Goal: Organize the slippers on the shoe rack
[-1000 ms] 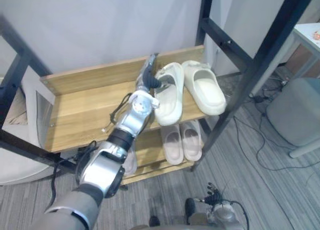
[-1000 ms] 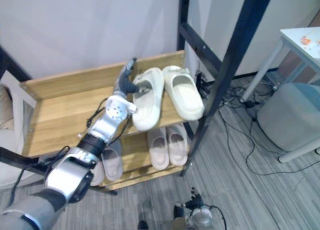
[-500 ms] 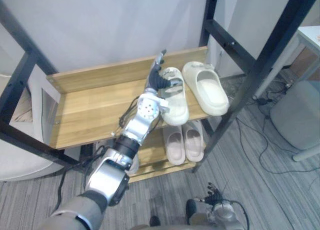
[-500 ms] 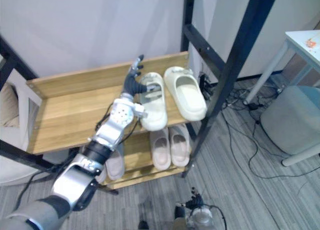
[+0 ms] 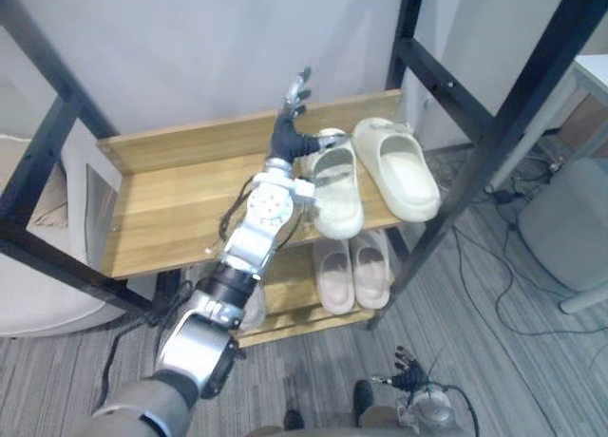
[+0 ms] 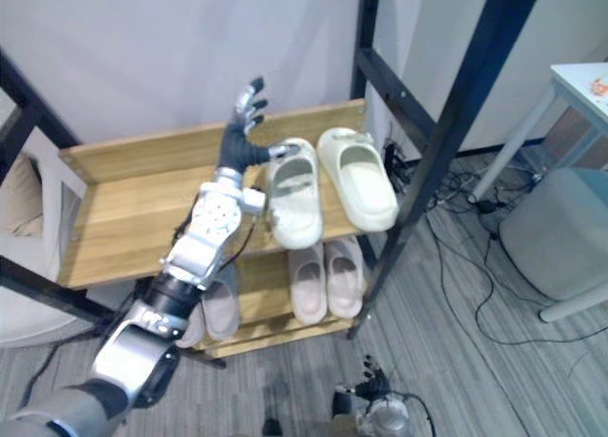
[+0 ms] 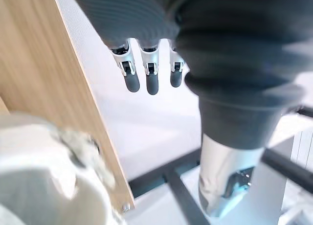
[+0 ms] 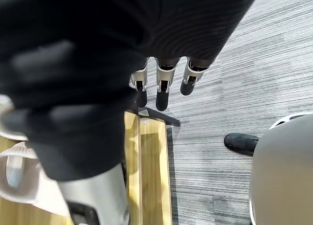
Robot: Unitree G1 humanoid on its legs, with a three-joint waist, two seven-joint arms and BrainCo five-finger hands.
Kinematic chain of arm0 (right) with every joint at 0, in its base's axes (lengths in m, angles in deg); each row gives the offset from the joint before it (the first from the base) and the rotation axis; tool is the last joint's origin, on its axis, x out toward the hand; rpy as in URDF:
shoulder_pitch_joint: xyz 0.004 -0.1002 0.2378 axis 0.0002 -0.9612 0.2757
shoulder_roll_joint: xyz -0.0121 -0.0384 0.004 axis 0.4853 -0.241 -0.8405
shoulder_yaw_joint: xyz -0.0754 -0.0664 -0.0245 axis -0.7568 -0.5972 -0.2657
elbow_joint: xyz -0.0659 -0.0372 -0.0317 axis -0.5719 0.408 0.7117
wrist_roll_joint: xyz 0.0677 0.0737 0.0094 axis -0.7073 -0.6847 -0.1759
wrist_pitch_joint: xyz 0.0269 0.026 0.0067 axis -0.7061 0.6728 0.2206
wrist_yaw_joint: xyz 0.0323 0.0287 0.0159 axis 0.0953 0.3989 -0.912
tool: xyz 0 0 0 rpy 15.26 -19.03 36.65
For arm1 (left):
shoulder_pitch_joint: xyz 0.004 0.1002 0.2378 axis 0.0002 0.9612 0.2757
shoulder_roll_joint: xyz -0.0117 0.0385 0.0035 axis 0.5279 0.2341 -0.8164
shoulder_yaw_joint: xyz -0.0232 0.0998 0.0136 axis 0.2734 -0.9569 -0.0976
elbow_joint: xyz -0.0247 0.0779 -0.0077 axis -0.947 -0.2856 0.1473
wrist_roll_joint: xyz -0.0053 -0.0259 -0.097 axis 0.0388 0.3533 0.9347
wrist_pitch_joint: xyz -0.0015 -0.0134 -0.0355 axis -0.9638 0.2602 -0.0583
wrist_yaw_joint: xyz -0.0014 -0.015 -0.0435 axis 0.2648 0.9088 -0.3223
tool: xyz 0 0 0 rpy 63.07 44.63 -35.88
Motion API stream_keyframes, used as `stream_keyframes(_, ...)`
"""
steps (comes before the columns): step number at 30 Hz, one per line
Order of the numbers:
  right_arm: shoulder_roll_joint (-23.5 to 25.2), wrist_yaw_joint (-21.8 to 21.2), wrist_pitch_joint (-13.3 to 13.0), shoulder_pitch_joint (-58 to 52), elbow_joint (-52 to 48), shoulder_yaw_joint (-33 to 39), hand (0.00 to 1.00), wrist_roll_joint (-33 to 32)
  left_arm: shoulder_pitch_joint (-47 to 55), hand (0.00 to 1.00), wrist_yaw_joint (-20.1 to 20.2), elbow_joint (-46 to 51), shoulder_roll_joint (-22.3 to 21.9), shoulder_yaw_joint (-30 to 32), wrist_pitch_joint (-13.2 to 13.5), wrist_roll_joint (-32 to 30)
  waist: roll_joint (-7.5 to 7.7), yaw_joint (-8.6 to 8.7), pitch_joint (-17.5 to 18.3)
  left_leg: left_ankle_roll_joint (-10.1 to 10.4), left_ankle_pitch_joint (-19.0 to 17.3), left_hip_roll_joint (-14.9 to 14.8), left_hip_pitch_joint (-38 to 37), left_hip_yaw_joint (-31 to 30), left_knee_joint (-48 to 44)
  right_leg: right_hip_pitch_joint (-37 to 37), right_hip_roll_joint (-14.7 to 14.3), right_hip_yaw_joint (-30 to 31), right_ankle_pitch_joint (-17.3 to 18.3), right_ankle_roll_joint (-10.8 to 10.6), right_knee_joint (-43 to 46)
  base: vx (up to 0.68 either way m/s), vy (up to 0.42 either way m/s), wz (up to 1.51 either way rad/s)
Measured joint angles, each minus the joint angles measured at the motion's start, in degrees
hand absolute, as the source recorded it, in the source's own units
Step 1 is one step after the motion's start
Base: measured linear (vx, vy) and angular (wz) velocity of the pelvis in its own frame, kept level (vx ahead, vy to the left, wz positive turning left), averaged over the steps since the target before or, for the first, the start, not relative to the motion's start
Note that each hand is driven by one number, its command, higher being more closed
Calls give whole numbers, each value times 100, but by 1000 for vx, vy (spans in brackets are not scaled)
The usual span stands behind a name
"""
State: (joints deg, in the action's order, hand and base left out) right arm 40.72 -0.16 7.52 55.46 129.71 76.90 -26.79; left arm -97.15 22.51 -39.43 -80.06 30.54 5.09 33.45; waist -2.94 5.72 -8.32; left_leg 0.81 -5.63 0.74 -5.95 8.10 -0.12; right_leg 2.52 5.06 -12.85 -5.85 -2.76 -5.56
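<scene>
Left hand (image 5: 287, 135) has risen, fingers (image 5: 298, 87) spread, from slipper (image 5: 338, 185) toward shelf's (image 5: 180, 141) back edge.

Blurred, edge-cropped slipper (image 7: 39, 186)

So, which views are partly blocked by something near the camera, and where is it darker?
Left wrist view: the left hand blocks much with its dark cover, a slipper very close. Right wrist view: the right hand blocks much. Left eye view: the lower slippers lie in shade under the top shelf.
</scene>
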Motion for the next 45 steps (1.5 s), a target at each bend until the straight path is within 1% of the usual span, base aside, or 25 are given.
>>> stream_keyframes(4,29,34,2,75,183,20,0,0,463,0,-20,241,-11,10,39,299,27,-42,5,-34,24,13,-11,-82,1,60,19,-96,15,-15,-1,-39,-6,13)
stream_keyframes(6,41,54,2,131,340,46,0,-2,704,0,-81,333,-20,16,100,504,55,-129,5,-43,31,12,-10,-83,7,57,18,-97,17,-14,-1,-50,-8,1)
stream_keyframes(9,42,79,4,175,481,45,0,-2,914,0,-127,427,-71,24,133,715,94,-201,26,-44,34,8,-10,-91,13,59,19,-110,24,-8,-1,-12,-3,1)
stream_keyframes(11,54,99,13,224,579,43,0,-1,1041,0,-120,455,-144,34,136,892,126,-224,45,-49,40,7,-10,-98,22,62,21,-131,30,-8,0,-9,-2,4)
stream_keyframes(16,72,105,14,241,626,39,0,-1,1205,0,-67,462,-155,-27,136,1186,179,-238,76,-59,49,14,-11,-110,48,62,25,-175,35,-14,0,-1,1,2)
stream_keyframes(17,76,106,17,261,671,35,0,0,1291,0,8,471,-155,-88,136,1192,195,-243,86,-73,66,20,-27,-115,95,61,27,-192,35,-14,0,-1,4,4)
stream_keyframes(20,82,107,31,316,774,25,0,1,1419,0,49,471,-162,-282,135,1200,227,-246,102,-76,67,34,-24,-136,99,64,40,-215,34,-14,1,-6,9,4)
stream_keyframes(25,83,115,37,321,794,17,0,1,1593,0,165,471,-182,-511,130,1204,245,-255,105,-76,67,47,-24,-137,101,64,50,-216,34,-15,0,0,0,0)
stream_keyframes(29,87,153,58,324,842,-9,0,0,1690,0,276,470,-221,-749,125,1358,283,-257,127,-78,68,44,-25,-131,100,64,49,-212,34,-15,-1,-18,-5,0)
stream_keyframes(32,89,174,58,324,856,-13,0,0,1725,0,290,440,-257,-951,124,1366,306,-256,140,-81,70,43,-26,-113,100,62,49,-203,35,-16,-1,-8,-1,-1)
stream_keyframes(37,94,217,59,325,858,-20,0,-2,1725,0,334,367,-345,-1110,127,1410,325,-255,151,-81,70,43,-30,-102,100,59,49,-194,35,-16,-1,0,0,0)
stream_keyframes(38,95,221,59,326,864,-21,0,-2,1721,0,384,343,-370,-1135,139,1409,332,-255,156,-80,70,43,-32,-99,101,60,49,-192,35,-16,-1,0,0,0)
stream_keyframes(45,106,234,58,342,960,-21,0,-9,1542,0,388,39,-410,-1353,254,1409,383,-251,188,-80,69,42,-40,-74,104,55,49,-159,35,-17,-3,0,0,0)
